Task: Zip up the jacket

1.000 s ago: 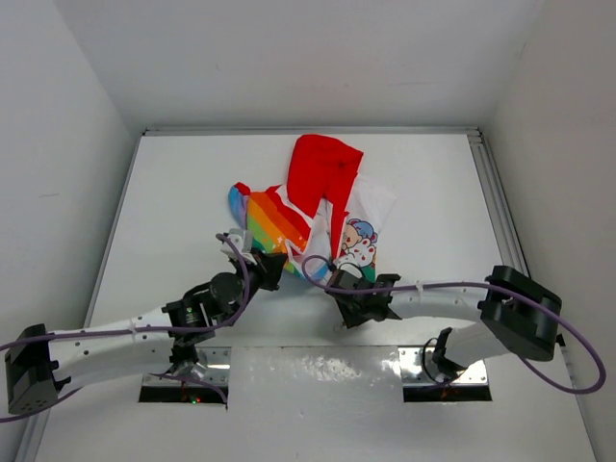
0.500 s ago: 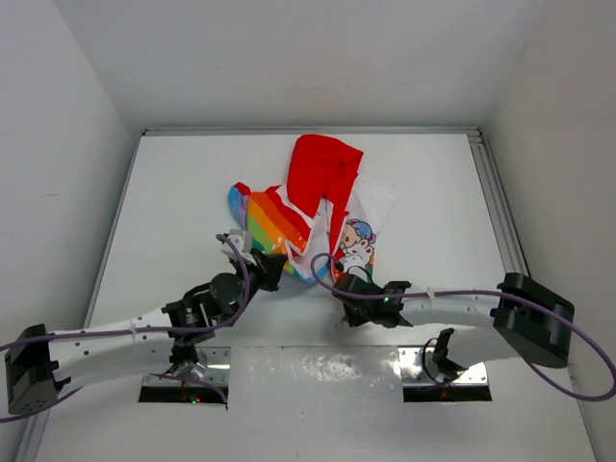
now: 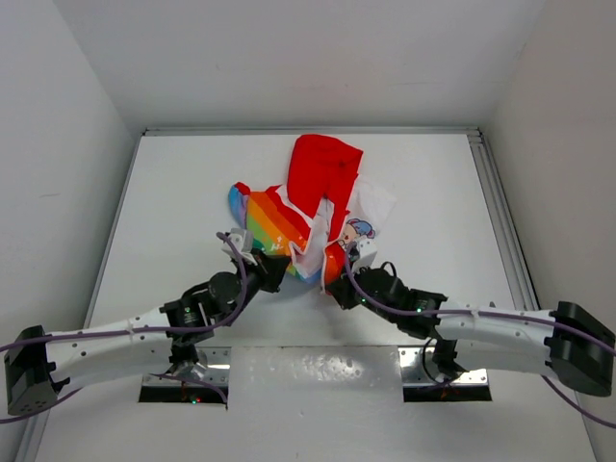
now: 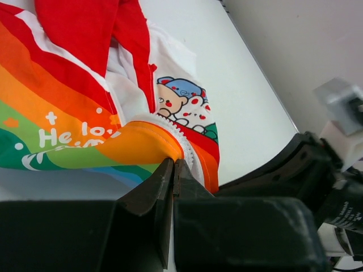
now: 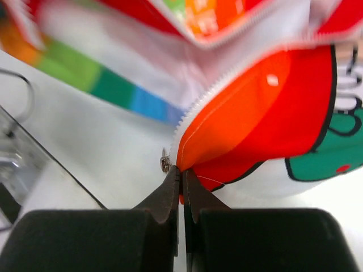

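Note:
The jacket [image 3: 310, 200] lies open on the white table, red hood at the far end, rainbow panel on the left, cartoon print on the right. My left gripper [image 3: 276, 266] is shut on the bottom hem of the rainbow half; in the left wrist view [image 4: 173, 164] the orange hem and white zipper teeth [image 4: 182, 140] run into the jaws. My right gripper [image 3: 339, 270] is shut on the bottom corner of the other half; in the right wrist view [image 5: 182, 171] it pinches the orange-red hem, with a small metal zipper part [image 5: 165, 164] beside the tip.
The table [image 3: 173, 192] has a metal rail [image 3: 496, 192] along its right edge and white walls close on three sides. The two arms lie across the near part of the table, their purple cables looping over them.
My right arm has swung left and forward, carrying the jacket's right bottom corner toward the left gripper. The cartoon panel has bunched up. The left arm has stayed put.

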Action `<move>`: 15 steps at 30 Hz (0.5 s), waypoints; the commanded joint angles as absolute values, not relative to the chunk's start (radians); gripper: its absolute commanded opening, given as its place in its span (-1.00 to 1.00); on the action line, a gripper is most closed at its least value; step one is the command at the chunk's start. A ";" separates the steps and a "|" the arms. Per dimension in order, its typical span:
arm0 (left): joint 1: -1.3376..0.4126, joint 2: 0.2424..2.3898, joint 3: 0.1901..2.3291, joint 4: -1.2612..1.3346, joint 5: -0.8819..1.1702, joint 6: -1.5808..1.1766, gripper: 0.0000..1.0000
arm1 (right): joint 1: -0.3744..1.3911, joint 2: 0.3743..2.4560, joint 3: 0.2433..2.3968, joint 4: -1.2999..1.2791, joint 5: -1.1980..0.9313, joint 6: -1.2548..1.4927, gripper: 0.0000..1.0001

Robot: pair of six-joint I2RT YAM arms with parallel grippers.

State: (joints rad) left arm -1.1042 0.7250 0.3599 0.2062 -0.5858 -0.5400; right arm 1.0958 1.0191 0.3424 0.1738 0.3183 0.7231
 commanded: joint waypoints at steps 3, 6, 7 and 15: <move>-1.094 0.716 0.402 0.250 -0.564 -0.571 -1.00 | 1.100 0.940 0.315 0.503 0.374 0.608 -1.00; -1.092 0.723 0.425 0.238 -0.545 -0.569 -1.00 | 1.101 0.894 0.272 0.612 0.351 0.591 -1.00; -1.092 0.721 0.422 0.244 -0.531 -0.569 -1.00 | 1.100 0.885 0.264 0.621 0.342 0.586 -1.00; -1.091 0.724 0.430 0.284 -0.472 -0.614 -1.00 | 1.100 0.859 0.218 0.771 0.302 0.584 -1.00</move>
State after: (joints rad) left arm -1.1038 0.7284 0.3927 0.2134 -0.5114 -0.5819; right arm 1.0958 0.8608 0.2253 0.6132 0.3279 0.6003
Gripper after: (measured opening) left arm 0.008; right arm 0.003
